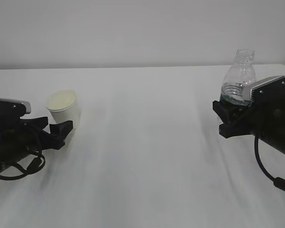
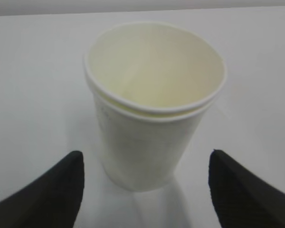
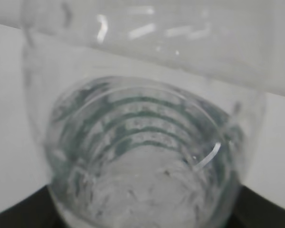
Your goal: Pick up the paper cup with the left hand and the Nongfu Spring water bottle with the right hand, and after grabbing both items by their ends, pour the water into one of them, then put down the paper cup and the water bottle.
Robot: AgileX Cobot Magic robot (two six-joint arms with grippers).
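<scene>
**Inspector A:** Left claw (image 2: 145, 190): jaws stand wide, both fingers just short of the paper cup (image 2: 152, 104), neither touching its wall. The cup stands upright on the white table (image 1: 147, 152), its base beyond the fingertips. Right claw (image 1: 228, 118): set against the lower body of the Nongfu Spring water bottle (image 1: 238, 78); the wrist view shows black fingers at both lower corners flush to the plastic, so I read it as gripping.

**Inspector B:** Position of the bottle relative to the cup?

**Inspector A:** Well apart, far off to the cup's right and upright, neck open. I cannot tell whether its base is on the table; the claw hides it. The water (image 3: 147, 190) sits low in the bottle.

**Inspector B:** Step in hand?

**Inspector A:** Grasping, in my judgement. The bottle appears secured; the cup is not yet taken.

**Inspector B:** Next requirement?

**Inspector A:** Advance and close the left claw gently on the cup's lower end, as thin paper will likely crush, then lift both and bring the bottle's neck over the cup.
</scene>
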